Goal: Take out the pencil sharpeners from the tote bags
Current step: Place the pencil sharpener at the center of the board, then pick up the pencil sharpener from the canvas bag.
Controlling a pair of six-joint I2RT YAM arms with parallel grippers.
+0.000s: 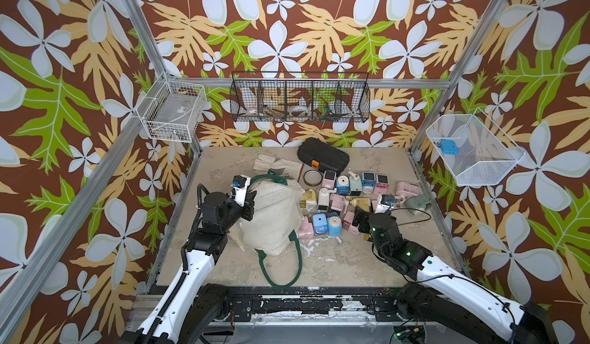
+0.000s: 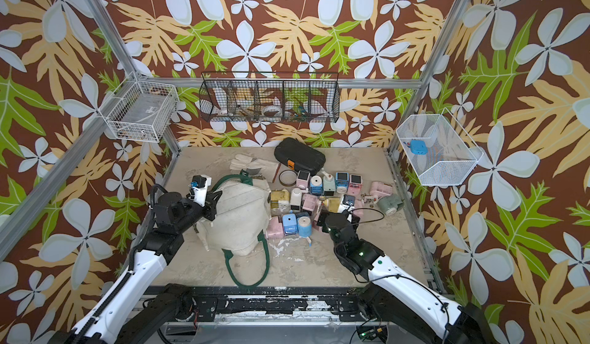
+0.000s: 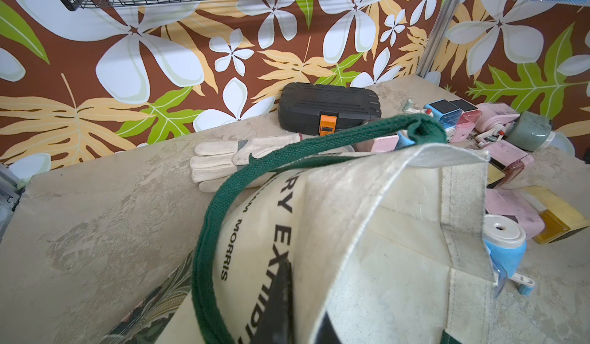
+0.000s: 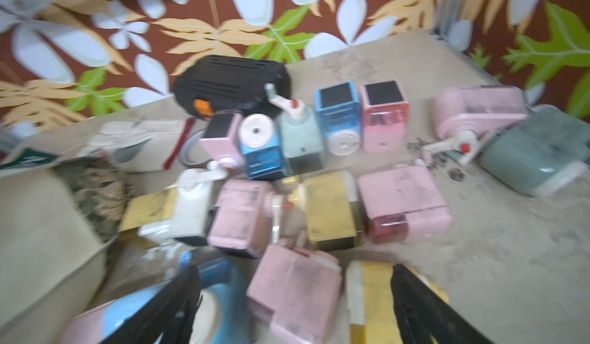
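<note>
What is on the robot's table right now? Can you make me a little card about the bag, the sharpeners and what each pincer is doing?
bag: cream tote bag with green handles, slumped on the table
sharpeners: pencil sharpeners in pink, blue, yellow, mint and white, heaped on the table beside the bag
left pincer: shut on the bag's cloth
right pincer: open, over the near edge of the heap
other things: black case, pale glove, tape roll, all at the far side
inside the bag: cannot see
</note>
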